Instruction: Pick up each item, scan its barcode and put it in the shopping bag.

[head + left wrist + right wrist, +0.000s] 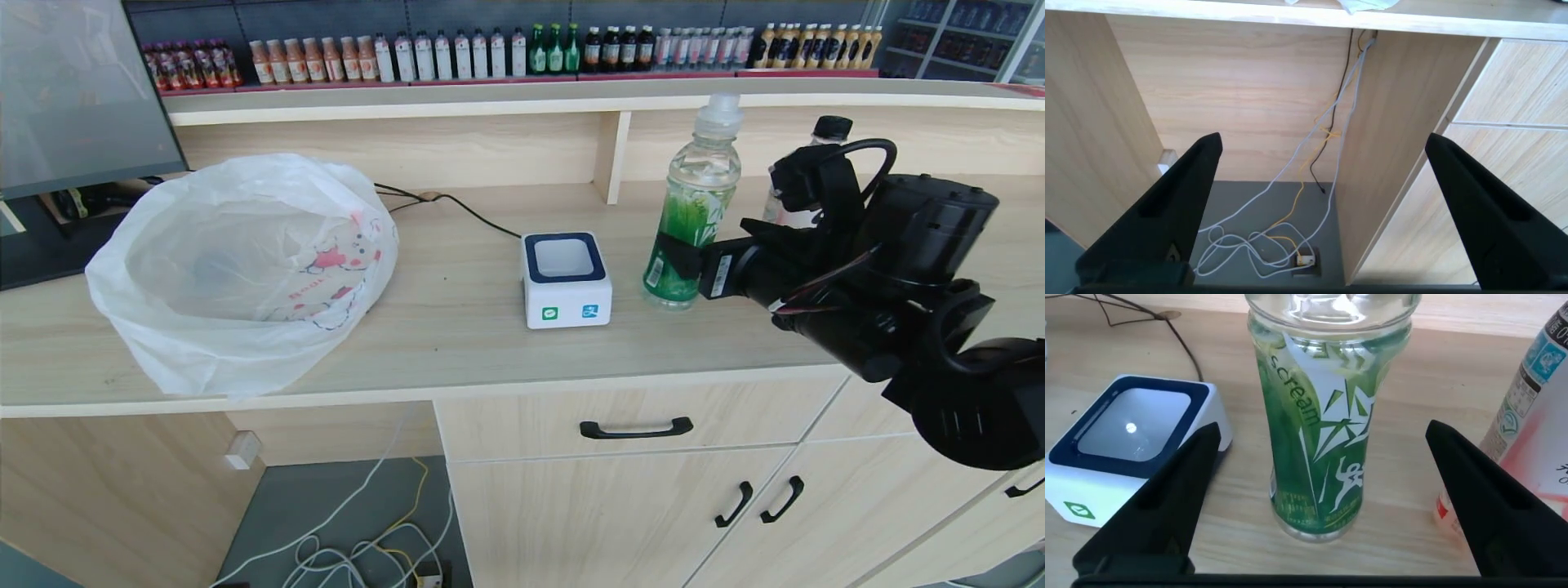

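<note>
A clear bottle with a green label stands upright on the wooden counter, right of the white scanner box with a blue-rimmed window. My right gripper is open at the bottle's lower half. In the right wrist view the green bottle stands between the two widely spread fingers, touching neither. Behind the arm stands a second bottle with a black cap, its red and white label beside the green one. The white shopping bag sits open at the counter's left. My left gripper is open in front of the counter.
A dark monitor stands at the far left. A black cable runs across the counter behind the scanner. An upright divider rises at the back. Drawers with black handles lie below, and loose cables cover the floor.
</note>
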